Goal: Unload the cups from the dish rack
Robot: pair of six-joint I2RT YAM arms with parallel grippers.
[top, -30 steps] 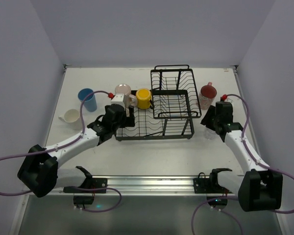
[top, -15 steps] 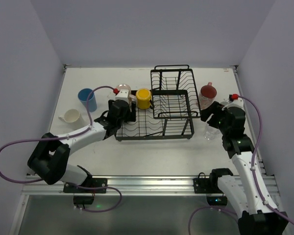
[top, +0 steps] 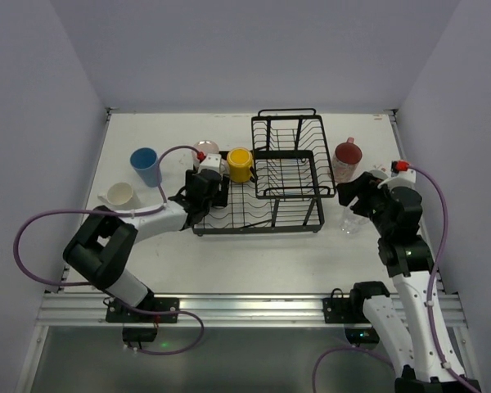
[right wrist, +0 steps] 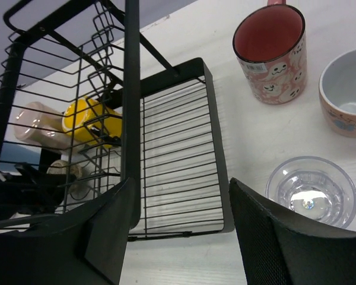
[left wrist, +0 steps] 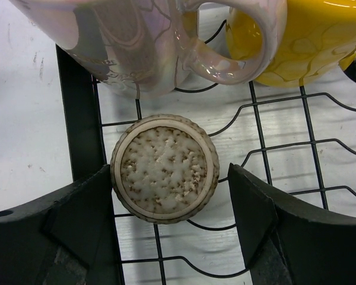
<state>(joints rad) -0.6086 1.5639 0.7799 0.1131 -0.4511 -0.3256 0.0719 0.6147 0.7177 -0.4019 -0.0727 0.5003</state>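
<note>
Now the left arm (top: 139, 223) reaches low across the surface (top: 254, 262), elbow folded back toward its base. The left pincer (left wrist: 169, 178) hangs released over the dish rack (left wrist: 77, 119), with a finger on either side of an upturned cup (left wrist: 165, 168). A pearly mug (left wrist: 136, 41) and a yellow mug (left wrist: 302, 29) lie just beyond. The right arm (top: 405, 254) stands taller than a second ago. The right pincer (right wrist: 181, 219) is released, with the clear glass (right wrist: 311, 190) just beyond its right finger. The left pincer has crept forward.
</note>
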